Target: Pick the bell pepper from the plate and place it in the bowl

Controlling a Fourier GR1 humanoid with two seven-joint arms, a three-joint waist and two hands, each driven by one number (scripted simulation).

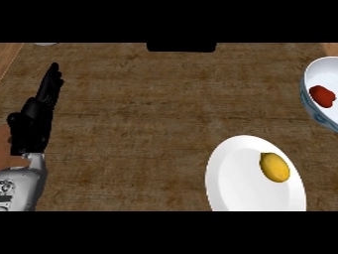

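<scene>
- The left hand is seen at the left side, with its fingers straight, pointing up and holding nothing. It is taken to be resting.
- The right hand is not seen at all, so nothing can be said of its fingers.
- A small red thing, taken to be the bell pepper, is seen lying inside the bowl, far to the right of the fingers and a little below their tips.
- A yellow fruit is seen on the white plate, to the right of the fingers and lower than them.
- The job looks done already, since the pepper is in the bowl and not on the plate.
- The yellow fruit could be picked up by mistake, because it is the only thing left on the plate.
- The bowl could be bumped and pushed if the hidden right hand is swung close by, as the bowl sits at the edge of the view.
</scene>
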